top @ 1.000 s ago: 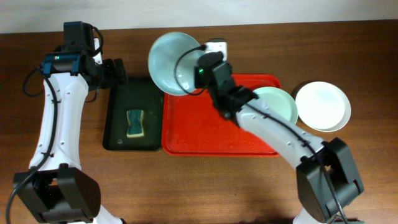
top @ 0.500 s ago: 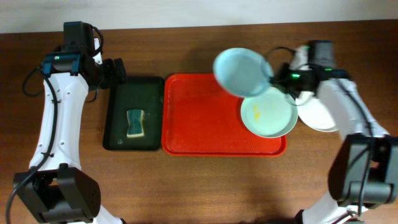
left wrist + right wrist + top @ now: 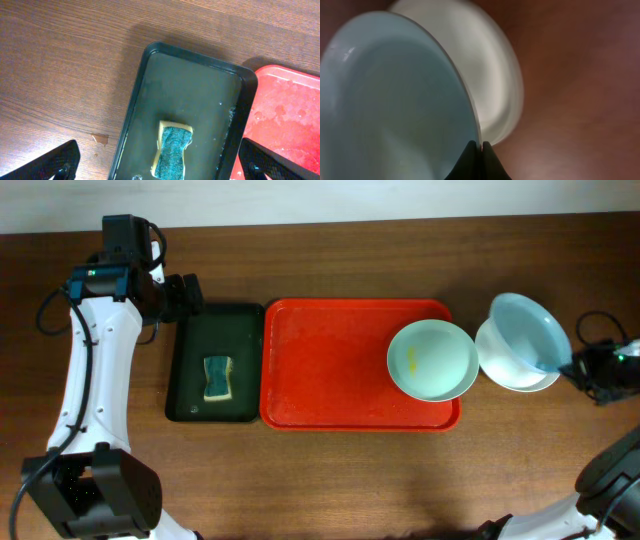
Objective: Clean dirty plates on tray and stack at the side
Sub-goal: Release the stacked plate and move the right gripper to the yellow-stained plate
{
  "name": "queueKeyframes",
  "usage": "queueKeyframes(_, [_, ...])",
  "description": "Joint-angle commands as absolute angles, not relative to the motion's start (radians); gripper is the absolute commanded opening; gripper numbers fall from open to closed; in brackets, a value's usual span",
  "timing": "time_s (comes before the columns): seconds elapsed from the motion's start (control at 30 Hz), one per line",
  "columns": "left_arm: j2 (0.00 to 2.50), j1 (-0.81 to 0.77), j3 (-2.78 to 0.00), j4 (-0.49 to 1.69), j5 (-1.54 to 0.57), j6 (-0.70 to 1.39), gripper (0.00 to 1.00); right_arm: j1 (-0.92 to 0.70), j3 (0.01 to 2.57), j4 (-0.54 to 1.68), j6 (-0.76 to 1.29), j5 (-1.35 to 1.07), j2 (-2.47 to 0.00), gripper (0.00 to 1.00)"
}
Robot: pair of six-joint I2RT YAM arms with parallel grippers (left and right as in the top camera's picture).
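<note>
At right gripper (image 3: 479, 149), blue plate (image 3: 522, 330) rim, perhaps above white plate (image 3: 512, 381)

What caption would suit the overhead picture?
Right gripper holds blue plate tilted over white plate; mint plate sits on red tray.

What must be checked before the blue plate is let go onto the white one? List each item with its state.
1. Grip: the right gripper has its jaws shut on the rim of the blue plate. Ok.
2. Position: the blue plate overlaps the white plate beside the red tray. Ok.
3. Level: the blue plate is tilted, not flat. Not ok.
4. Contact between the two plates: cannot tell.
5. The mint plate is on the red tray with a yellowish smear. Not ok.
6. The left gripper is empty, jaws open, near the dark tray holding the sponge. Ok.
</note>
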State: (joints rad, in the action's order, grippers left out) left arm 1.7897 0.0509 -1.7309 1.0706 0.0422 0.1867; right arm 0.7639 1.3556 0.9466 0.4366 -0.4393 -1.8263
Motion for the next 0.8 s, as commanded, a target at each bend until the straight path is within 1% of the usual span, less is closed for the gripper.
queueKeyframes(0.0, [1.784,0.049,-1.742,1.072,0.049,0.192,0.99,0.773,1.347,0.953,0.371,-0.249,-1.828,0.04])
queueKeyframes(0.33, [1.784,0.049,-1.742,1.072,0.049,0.192,0.99,0.696,1.325,0.896,0.371,-0.181,-1.828,0.04])
queueKeyframes(0.53, [1.784,0.049,-1.742,1.072,0.049,0.192,0.99,0.633,1.325,0.886,0.371,-0.07,-1.828,0.04])
queueKeyframes(0.6, [1.784,0.049,-1.742,1.072,0.049,0.192,0.99,0.624,1.325,0.881,0.371,-0.07,-1.828,0.05])
queueKeyframes(0.67, [1.784,0.049,-1.742,1.072,0.049,0.192,0.99,0.62,1.325,0.882,0.371,-0.066,-1.828,0.11])
queueKeyframes(0.7, [1.784,0.049,-1.742,1.072,0.049,0.192,0.99,0.62,1.325,0.883,0.371,-0.066,-1.828,0.18])
queueKeyframes(0.77, [1.784,0.049,-1.742,1.072,0.049,0.192,0.99,0.62,1.325,0.883,0.371,-0.066,-1.828,0.36])
